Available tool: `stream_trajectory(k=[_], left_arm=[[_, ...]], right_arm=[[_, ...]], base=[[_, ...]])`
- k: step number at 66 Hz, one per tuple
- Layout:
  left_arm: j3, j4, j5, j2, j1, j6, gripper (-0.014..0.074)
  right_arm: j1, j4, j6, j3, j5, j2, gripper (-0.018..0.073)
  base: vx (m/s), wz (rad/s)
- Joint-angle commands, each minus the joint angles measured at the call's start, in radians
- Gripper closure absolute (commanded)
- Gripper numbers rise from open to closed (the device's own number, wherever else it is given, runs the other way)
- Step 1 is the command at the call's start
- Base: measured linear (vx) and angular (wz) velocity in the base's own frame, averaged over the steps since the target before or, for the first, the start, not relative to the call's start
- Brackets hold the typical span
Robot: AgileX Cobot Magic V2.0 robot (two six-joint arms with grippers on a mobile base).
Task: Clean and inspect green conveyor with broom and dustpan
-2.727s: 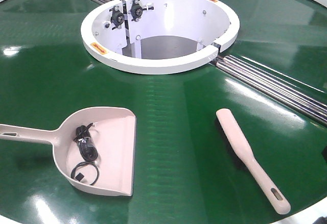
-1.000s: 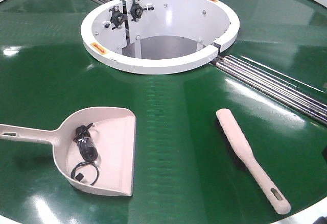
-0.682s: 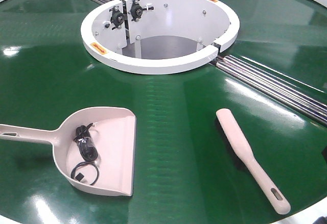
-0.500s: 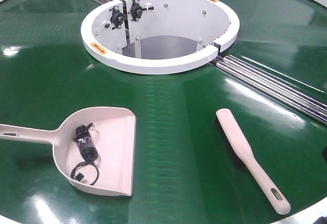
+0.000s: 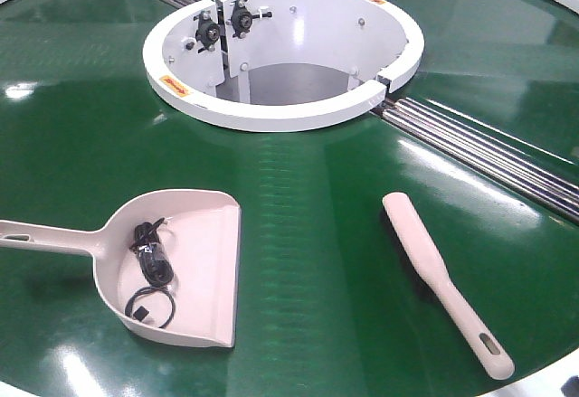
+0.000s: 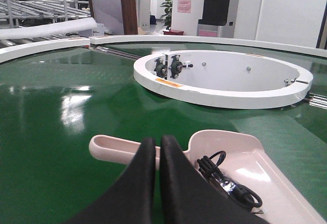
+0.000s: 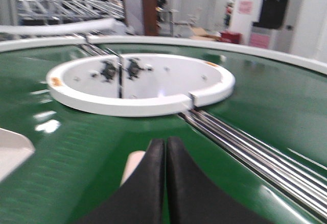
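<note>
The conveyor [image 5: 308,234] is smooth and glossy, dark green, throwing back bright glare from the lights. Its roller strips [image 5: 488,148] look like polished bare metal. The hub [image 5: 271,112] has a matt white painted finish. The dustpan [image 5: 181,261] and broom [image 5: 434,275] look like smooth beige-pink plastic with a dull sheen. A cable [image 5: 152,266] in the pan looks like black rubbery plastic. Both end effectors, left [image 6: 157,147] and right [image 7: 165,147], show matt black fingers.

Bare green conveyor [image 5: 308,234] between dustpan [image 5: 194,266] and broom [image 5: 434,275], dustpan handle just ahead of left gripper [image 6: 157,147], white hub ring [image 5: 280,112] rising beyond
</note>
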Motion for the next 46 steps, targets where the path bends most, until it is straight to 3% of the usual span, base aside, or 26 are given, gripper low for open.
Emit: stream_trajectory(k=[1,10,20,24,46], left_arm=[[0.010,-0.001,-0.067,-0.015,-0.004,-0.009,0.0603],[0.010,-0.001,-0.067,-0.015,-0.004,-0.009,0.0603],[0.010,-0.001,-0.067,-0.015,-0.004,-0.009,0.0603],[0.010,-0.001,-0.065,-0.014,-0.004,-0.009,0.0603],[0.010,-0.001,-0.064,-0.013,-0.004,-0.009,0.0603]], right_arm=[[-0.071,-0.017,0.049,-0.029,-0.015,-0.004,0.0568],[-0.081,-0.100,0.107,0.023,0.012,-0.102,0.0568],[-0.081,-0.104,0.107,0.181,-0.030,-0.254,0.0568],[-0.081,-0.104,0.112,0.177,0.020,-0.248,0.0568],[-0.081,-0.107,0.118,0.180,0.019,-0.249,0.0568]], base=[[0.00,0.00],[0.00,0.00],[0.00,0.00],[0.00,0.00],[0.00,0.00]])
